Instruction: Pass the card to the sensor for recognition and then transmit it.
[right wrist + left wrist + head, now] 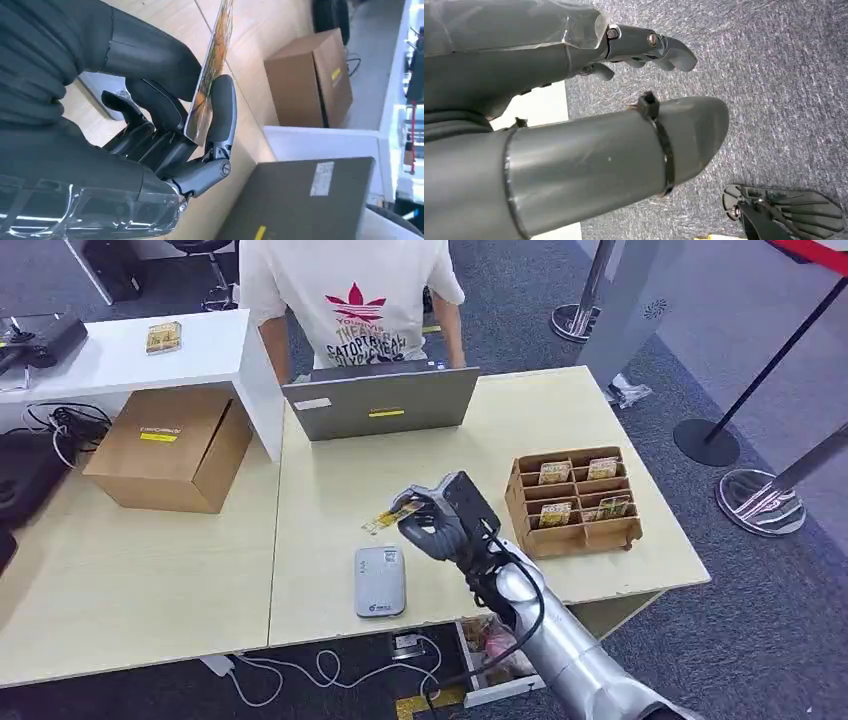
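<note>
A: So, where are you in the task?

B: You're carrying the card [391, 517] to hand it on. Your right hand [437, 521] pinches the card between thumb and a finger — the right wrist view shows it clamped edge-on [210, 75]. In the head view the card pokes out of the hand to the left, above the table [150, 580], while the sensor, the small grey pad, lies flat nearer you, just beside the hand.

A: And the next move?

B: As I judge it, you bring the card up and away from the grey pad, over toward the laptop. Only then do you hand it on — presumably to the person [350, 290] behind the laptop.

A: What about your left hand?

B: Your left hand [644, 47] hangs over the carpet, fingers open, nothing in them that I can see.

A: Anything you can't make out?

B: The card's printed face is blurred. The person is cut off at the top edge. The card rack [575, 502] holds more cards, too small to read.
</note>
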`<move>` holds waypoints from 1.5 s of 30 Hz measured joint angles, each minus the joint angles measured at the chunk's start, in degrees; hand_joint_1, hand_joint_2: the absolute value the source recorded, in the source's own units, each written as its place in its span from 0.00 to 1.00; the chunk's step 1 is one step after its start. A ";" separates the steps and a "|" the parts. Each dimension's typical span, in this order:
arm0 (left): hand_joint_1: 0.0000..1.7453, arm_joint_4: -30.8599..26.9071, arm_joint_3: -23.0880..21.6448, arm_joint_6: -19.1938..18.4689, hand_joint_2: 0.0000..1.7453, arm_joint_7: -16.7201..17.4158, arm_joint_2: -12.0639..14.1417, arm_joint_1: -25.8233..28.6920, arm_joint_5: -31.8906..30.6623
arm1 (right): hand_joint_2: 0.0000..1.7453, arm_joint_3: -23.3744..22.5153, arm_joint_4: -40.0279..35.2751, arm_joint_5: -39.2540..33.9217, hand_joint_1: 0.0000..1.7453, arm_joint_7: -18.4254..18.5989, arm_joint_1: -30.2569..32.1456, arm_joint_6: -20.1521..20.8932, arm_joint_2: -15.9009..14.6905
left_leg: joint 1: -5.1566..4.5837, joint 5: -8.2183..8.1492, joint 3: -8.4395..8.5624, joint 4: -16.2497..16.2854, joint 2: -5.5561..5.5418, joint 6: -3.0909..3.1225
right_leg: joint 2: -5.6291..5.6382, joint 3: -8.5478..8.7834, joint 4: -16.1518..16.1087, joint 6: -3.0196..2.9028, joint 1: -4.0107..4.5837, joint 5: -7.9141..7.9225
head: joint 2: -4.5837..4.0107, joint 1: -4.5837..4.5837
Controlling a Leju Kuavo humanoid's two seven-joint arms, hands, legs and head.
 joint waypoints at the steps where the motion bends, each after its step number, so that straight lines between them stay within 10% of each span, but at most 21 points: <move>1: 0.00 0.00 0.00 0.00 0.00 0.00 0.00 0.00 0.00 | 1.00 -0.20 -0.26 0.00 1.00 0.02 0.00 0.00 -0.07 | 0.00 0.00 0.00 0.00 0.00 0.00 | 0.00 0.00 0.00 0.00 0.00 0.00 | 0.00 0.00; 18: 0.00 0.00 -2.41 -1.49 0.00 -0.79 0.02 -0.23 -3.04 | 1.00 -7.54 -4.50 0.24 1.00 3.26 -5.28 -4.13 -3.74 | -0.02 0.00 -0.02 0.01 -0.01 0.01 | -0.01 0.00 0.00 -0.01 -0.02 0.03 | 0.00 -0.02; 45: 0.00 0.00 -2.67 -0.63 0.00 0.24 -0.28 -0.46 -1.03 | 1.00 -9.20 12.05 5.35 1.00 6.40 -24.87 -6.05 -1.75 | 0.00 0.03 -0.03 0.01 -0.03 -0.01 | -0.05 0.00 0.03 -0.02 -0.01 0.04 | 0.00 0.00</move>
